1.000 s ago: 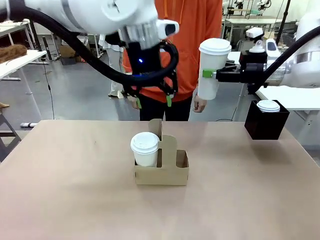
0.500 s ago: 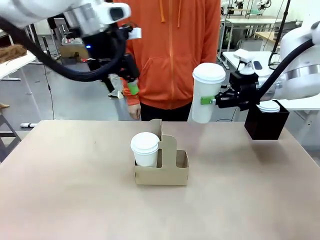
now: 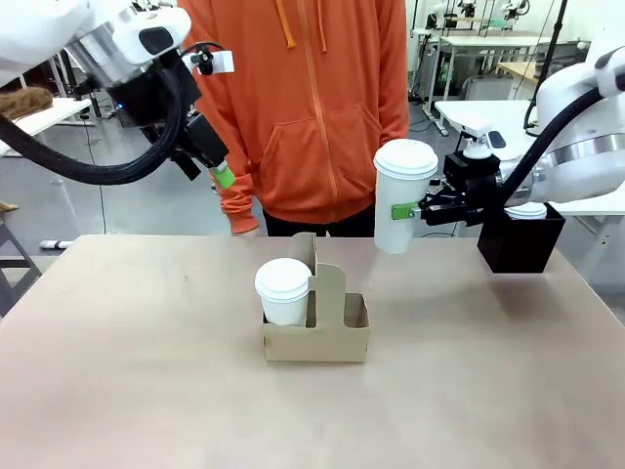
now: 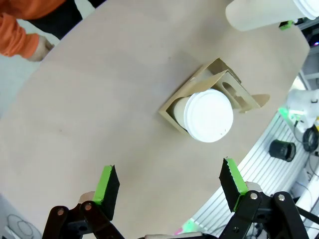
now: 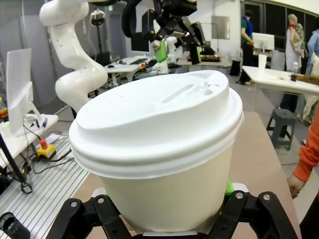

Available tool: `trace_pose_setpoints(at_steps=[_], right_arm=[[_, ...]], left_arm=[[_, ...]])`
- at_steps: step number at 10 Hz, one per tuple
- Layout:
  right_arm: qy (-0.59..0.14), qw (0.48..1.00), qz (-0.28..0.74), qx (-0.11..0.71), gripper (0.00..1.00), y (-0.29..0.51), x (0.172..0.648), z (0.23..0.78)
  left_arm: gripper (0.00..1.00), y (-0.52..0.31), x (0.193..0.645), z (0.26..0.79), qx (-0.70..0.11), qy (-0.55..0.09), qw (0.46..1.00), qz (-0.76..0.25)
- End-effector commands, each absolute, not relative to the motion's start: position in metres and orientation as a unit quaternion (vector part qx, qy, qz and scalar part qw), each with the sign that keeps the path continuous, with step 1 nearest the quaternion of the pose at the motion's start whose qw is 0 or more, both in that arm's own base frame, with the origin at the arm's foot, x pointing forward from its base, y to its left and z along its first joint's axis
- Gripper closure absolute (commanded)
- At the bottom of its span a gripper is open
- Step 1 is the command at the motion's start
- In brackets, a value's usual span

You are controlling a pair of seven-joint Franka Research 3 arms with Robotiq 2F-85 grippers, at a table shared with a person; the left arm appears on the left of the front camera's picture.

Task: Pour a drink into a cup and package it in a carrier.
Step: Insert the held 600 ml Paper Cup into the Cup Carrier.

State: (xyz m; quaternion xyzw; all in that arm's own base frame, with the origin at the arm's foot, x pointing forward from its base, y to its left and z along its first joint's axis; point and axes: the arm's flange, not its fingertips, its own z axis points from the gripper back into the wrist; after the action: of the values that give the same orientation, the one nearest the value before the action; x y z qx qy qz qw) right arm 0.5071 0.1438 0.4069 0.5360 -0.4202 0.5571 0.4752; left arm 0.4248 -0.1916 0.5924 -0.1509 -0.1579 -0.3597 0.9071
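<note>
1. Left pincer [image 3: 207, 164]: we see it raised above the far left part of the desk [image 3: 127, 371]. In its own wrist view [image 4: 169, 181] the green pads [image 4: 106, 185] stand wide apart with nothing between them.
2. Right pincer [image 3: 406, 210]: we find it closed on the held cup [image 3: 400, 191], gripping the lower wall. The right wrist view shows both fingers clasping the cup's [image 5: 159, 164] sides.
3. Held cup: white, upright, with its domed lid on. It hangs in the air over the desk's far edge, right of the middle, well apart from the carrier [image 3: 317, 339].
4. Carrier: brown cardboard with a raised handle panel, standing near the middle of the desk.
5. Seated cup [image 3: 283, 291]: white and lidded, standing in the carrier's left slot. From above we see its lid [image 4: 208, 115] beside the handle panel.
6. Black box [image 3: 518, 244]: at the desk's far right corner, with another lidded cup [image 3: 525, 207] inside.
7. Person [image 3: 312, 107]: in an orange hoodie, standing at the far edge.
</note>
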Motion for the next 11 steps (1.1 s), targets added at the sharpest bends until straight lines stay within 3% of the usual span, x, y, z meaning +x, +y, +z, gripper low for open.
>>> trace_pose_setpoints(at_steps=[1, 8, 11], right_arm=[[-0.420, 0.475, 0.557, 0.537, 0.20, 0.144, 0.507, 0.406], [-0.381, 0.422, 0.539, 0.621, 0.20, 0.206, 0.484, 0.371], [-0.353, 0.414, 0.543, 0.640, 0.20, 0.223, 0.473, 0.355]], left_arm=[[0.00, -0.186, 0.424, 0.591, -0.155, -0.163, 0.906, -0.359], [0.00, -0.102, 0.423, 0.533, -0.166, -0.269, 0.814, -0.487], [0.00, -0.065, 0.413, 0.511, -0.199, -0.270, 0.788, -0.517]])
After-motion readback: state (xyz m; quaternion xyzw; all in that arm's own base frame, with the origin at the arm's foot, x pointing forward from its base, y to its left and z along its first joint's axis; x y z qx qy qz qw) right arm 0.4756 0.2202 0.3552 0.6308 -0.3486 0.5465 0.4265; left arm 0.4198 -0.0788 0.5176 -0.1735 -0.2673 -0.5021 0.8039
